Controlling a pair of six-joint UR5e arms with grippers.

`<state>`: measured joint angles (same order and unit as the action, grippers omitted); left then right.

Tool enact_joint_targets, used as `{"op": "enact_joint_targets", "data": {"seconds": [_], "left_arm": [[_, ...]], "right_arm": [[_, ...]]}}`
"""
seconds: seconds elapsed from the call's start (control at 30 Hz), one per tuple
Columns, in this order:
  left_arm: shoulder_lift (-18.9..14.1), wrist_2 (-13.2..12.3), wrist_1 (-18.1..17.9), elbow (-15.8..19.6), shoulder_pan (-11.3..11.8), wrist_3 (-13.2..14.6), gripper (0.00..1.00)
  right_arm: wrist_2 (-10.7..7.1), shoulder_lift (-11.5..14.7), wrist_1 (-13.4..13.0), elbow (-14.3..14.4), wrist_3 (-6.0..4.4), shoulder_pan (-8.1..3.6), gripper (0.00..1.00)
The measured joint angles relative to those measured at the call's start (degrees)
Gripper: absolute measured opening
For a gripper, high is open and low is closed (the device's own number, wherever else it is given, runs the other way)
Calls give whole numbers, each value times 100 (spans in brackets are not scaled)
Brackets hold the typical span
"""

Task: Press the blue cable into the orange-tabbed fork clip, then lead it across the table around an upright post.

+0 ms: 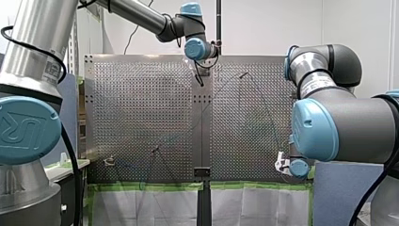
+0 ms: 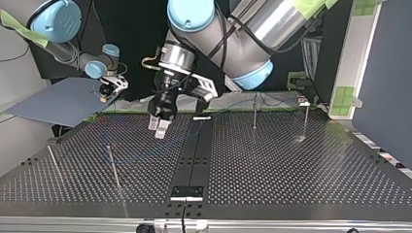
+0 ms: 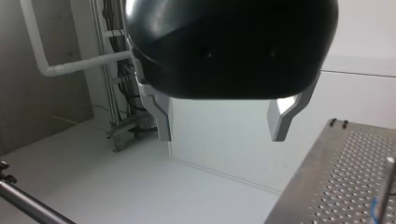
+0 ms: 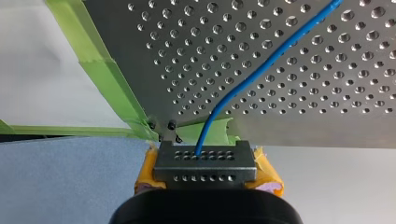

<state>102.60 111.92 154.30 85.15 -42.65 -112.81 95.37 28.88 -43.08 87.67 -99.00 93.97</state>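
Nearest the right wrist camera, my right gripper (image 4: 204, 156), black-bodied with yellow pads and dark perforated fingertip plates, is clenched on the thin blue cable (image 4: 261, 70); the cable leaves between the fingertips and runs ahead of the gripper, lying across the perforated metal table (image 4: 303, 98); green tape (image 4: 109, 81) borders the table edge beside it. Front view: this gripper sits at the lower right, at the table's near corner. My left gripper (image 3: 223, 119) is black, its bare metal fingers (image 3: 161, 116) spread wide, released, holding and touching nothing; the top view places it high above the table, left of centre, well apart from my right gripper. Thin upright metal posts (image 2: 254, 112) stand at centre right and lower left of the top view.
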Motion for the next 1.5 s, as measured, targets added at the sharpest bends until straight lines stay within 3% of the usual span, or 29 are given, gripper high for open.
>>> {"op": "enact_joint_targets", "data": {"seconds": [1.0,1.5], "left_arm": [[0,1,-1625,1656,33,444,100],[0,4,-1683,2498,81,583,100]], "right_arm": [[-17,1,-1,-2,2,13,0],[-17,0,5,-11,1,27,0]]}}
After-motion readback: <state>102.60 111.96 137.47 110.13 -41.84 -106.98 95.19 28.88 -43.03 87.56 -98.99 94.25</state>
